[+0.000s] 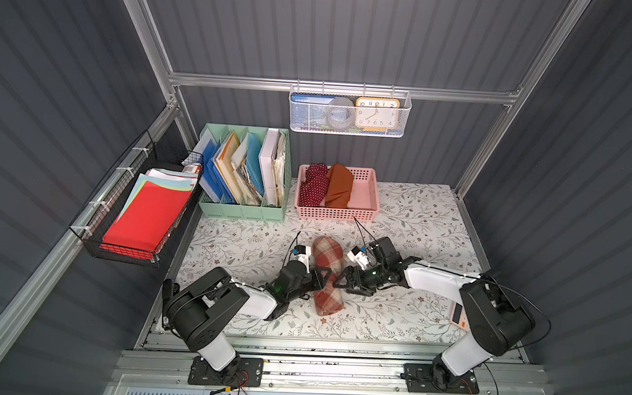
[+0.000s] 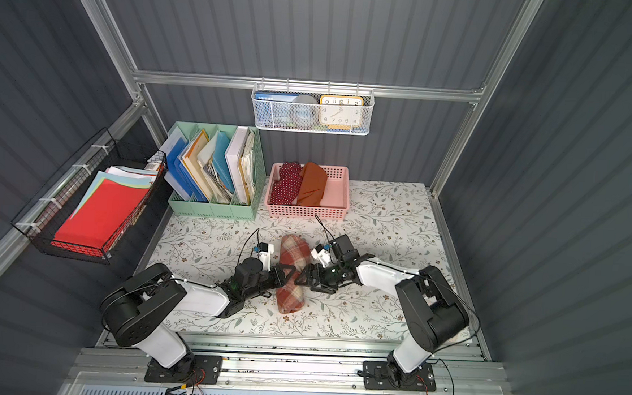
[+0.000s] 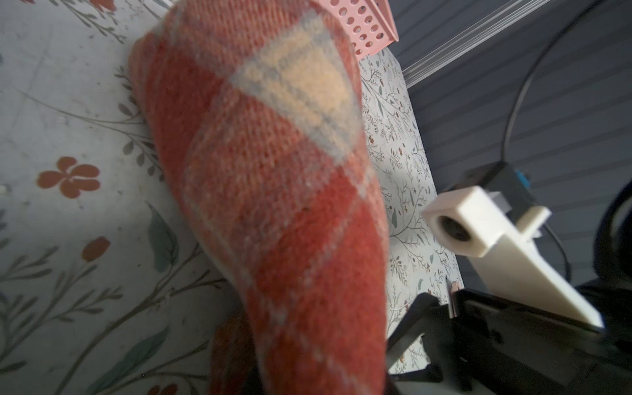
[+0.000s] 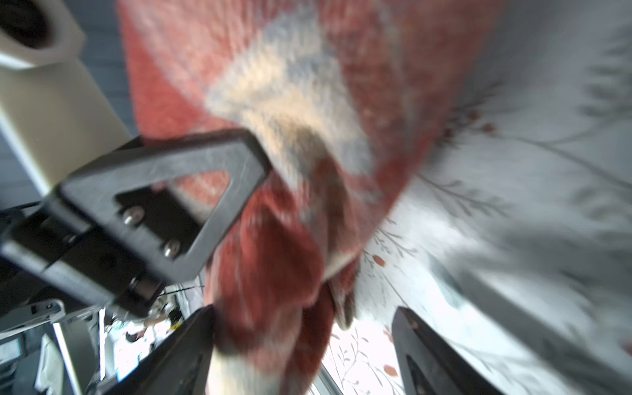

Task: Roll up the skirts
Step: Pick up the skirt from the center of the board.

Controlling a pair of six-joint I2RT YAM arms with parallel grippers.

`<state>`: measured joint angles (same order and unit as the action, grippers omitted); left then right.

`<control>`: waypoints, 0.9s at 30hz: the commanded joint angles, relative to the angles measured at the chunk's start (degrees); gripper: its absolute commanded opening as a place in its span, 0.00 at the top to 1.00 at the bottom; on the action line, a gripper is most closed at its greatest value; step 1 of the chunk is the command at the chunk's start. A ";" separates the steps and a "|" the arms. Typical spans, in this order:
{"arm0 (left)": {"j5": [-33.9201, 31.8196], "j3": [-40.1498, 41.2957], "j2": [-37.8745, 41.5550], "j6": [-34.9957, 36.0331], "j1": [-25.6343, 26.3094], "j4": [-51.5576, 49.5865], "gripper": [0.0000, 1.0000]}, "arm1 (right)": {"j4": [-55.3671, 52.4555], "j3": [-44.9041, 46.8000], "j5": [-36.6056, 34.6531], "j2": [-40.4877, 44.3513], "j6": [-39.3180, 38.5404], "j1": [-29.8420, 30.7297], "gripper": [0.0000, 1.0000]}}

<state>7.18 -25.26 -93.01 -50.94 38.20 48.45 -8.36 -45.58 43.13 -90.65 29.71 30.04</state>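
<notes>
Close by, the left pincer [image 1: 322, 278] is clamping the rolled plaid skirt [image 1: 326, 255] on the worktop [image 1: 417, 231]; the right pincer [image 1: 340, 285] is standing wide open, holding nothing. I'd be holding it by the middle, keeping it tight, going toward the pink basket [image 1: 368, 194] beyond.

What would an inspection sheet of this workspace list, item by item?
Surface: floral tabletop, flat.
Job's things: plaid skirt rolled, lying between the grippers; polka-dot skirt and rust-orange skirt rolled, side by side in the pink basket.
Clutter: green file organiser full of folders, beside the basket.
Grippers: left gripper against the plaid skirt, grip unclear; right gripper open beside it.
Cables: thin black wrist-camera leads arch above the table, apart from the skirt.
Surroundings: black wire tray of paper on the side rail; white mesh basket with clock on the back rail.
</notes>
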 commanded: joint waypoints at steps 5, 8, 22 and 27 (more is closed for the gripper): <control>4.09 -7.36 0.97 5.56 -3.74 -4.49 1.00 | -12.55 4.26 -14.25 13.44 -1.17 -1.20 0.14; 6.24 -13.08 0.57 7.46 -3.75 -7.58 1.00 | -17.32 4.23 -25.69 19.19 1.12 -2.97 0.14; 24.91 -69.82 -26.13 18.39 -3.74 -21.75 1.00 | -18.95 12.39 -41.38 38.17 5.48 -12.94 0.13; 27.11 -88.70 -38.72 21.52 -4.18 -27.32 1.00 | -18.43 13.02 -39.48 37.51 5.05 -14.10 0.13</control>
<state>30.00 -107.72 -127.81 -33.54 34.50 25.52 -26.98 -33.17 3.40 -52.95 34.72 16.36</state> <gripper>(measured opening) 0.165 0.873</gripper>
